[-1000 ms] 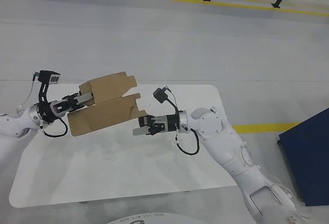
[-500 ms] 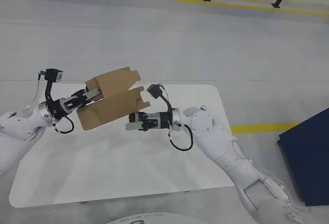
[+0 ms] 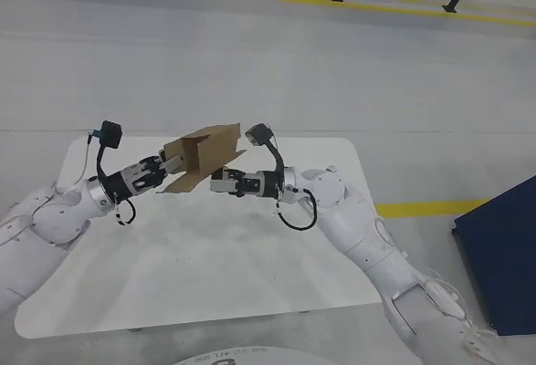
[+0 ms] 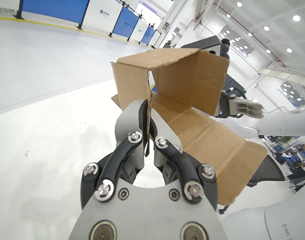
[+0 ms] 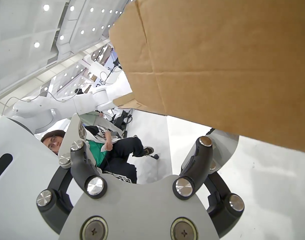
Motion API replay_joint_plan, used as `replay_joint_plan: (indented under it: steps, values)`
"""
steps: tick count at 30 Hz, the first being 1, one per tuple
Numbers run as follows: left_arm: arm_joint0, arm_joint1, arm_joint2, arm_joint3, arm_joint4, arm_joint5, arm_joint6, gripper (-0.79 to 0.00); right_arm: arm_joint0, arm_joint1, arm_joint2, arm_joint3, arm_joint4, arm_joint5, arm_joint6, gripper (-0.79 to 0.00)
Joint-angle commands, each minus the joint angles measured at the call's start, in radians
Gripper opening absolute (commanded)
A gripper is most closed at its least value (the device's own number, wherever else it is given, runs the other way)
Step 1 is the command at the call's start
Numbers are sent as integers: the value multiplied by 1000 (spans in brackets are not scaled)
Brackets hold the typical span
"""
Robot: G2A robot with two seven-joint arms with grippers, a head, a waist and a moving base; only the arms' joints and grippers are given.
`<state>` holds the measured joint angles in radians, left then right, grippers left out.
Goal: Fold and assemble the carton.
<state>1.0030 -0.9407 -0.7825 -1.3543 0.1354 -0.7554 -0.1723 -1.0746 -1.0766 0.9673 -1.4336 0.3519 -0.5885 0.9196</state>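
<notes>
A brown cardboard carton (image 3: 204, 151) hangs in the air over the back of the white table (image 3: 249, 265), partly opened into a tube with loose flaps. My left gripper (image 3: 169, 168) is shut on one thin edge of the carton (image 4: 192, 88), its pads (image 4: 142, 116) pinching the cardboard on both sides. My right gripper (image 3: 216, 179) is at the carton's opposite side, just under its lower panel, and stands open. In the right wrist view the carton (image 5: 217, 63) lies over one of the spread fingers (image 5: 76, 131). From the left wrist the right gripper (image 4: 245, 108) shows beyond the carton's far wall.
The table's front and middle are bare white surface. A dark blue box (image 3: 514, 246) stands on the floor to the right of the table, beside a yellow floor line (image 3: 432, 208).
Both arms have swung toward the table's back middle. The carton has turned and been lowered with the left gripper, and the right gripper has come up against its far side.
</notes>
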Motion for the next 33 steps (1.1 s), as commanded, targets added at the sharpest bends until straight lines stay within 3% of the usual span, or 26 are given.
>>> replay_joint_plan:
  steps: [1, 8, 13, 18, 22, 33]
  values:
    - [15, 2, -25, -4, -7, -15, 21, -785, -2, 2, 5, -3, -8, 9, 9, 0]
    - [64, 23, -129, -12, -41, -69, 15, -785, -36, 16, 48, -45, -50, 15, 34, 0]
    - [95, 40, -161, -15, -201, -133, -121, -785, -80, 33, 114, -72, -38, -11, 45, 0]
    - [80, 49, -157, 6, -361, -97, -330, -785, -130, 49, 177, -98, 14, -76, 80, 0]
    - [64, 44, -143, 18, -386, -83, -412, -785, -145, 53, 191, -109, 25, -101, 88, 0]
    - [28, 27, -129, 45, -557, -81, -557, -785, -92, 39, 124, -100, -99, 18, 40, 0]
